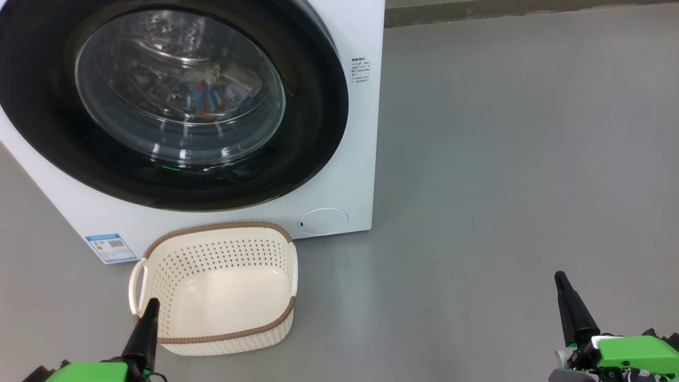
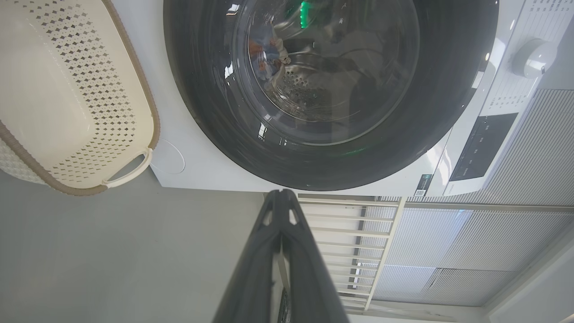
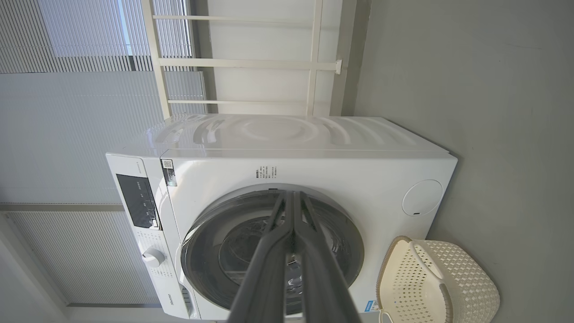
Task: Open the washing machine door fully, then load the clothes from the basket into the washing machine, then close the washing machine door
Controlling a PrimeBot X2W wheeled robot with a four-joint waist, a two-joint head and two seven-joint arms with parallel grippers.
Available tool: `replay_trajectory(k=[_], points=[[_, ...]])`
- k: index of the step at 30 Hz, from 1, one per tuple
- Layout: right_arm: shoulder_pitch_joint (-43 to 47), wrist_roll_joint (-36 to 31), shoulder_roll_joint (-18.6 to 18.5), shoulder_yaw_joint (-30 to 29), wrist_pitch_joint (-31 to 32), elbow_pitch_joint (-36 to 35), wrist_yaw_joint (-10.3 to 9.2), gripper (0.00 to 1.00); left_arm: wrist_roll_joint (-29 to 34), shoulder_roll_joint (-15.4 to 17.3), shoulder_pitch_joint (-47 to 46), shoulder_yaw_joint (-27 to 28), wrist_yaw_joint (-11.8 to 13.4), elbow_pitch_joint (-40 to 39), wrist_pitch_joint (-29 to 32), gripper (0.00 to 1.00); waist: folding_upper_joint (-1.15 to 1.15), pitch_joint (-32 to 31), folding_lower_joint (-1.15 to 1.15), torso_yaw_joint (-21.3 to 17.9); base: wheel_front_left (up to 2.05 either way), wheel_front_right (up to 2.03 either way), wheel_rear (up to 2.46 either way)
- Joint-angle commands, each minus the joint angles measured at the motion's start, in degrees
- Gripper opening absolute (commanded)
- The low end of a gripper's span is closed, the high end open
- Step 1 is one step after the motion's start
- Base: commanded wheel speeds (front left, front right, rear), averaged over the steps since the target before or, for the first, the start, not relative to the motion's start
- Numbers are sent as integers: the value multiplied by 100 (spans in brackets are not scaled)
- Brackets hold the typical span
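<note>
Cream basket [image 1: 223, 260] empty, clothes [image 1: 207, 95] behind shut door [image 1: 132, 85] at twelve o'clock; seemingly finished; left end effector [image 1: 152, 305], right end effector [image 1: 560, 278] pinched together.

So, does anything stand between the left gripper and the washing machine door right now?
Only the empty basket, on the floor between the left gripper and the washing machine in the head view. The left wrist view shows a free line to its closed door.
</note>
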Motion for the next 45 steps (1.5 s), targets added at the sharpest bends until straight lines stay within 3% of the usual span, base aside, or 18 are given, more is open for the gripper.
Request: replay_trajectory(k=[1,45], points=[[-204,22,-19,129,45,-175,9,0,-43,111,-239,163,-42,-113,34,0,0,0,0,0,0,0,0],[-203,23,-19,130,44,-175,9,0,-44,111,-239,162,-42,-113,34,0,0,0,0,0,0,0,0]])
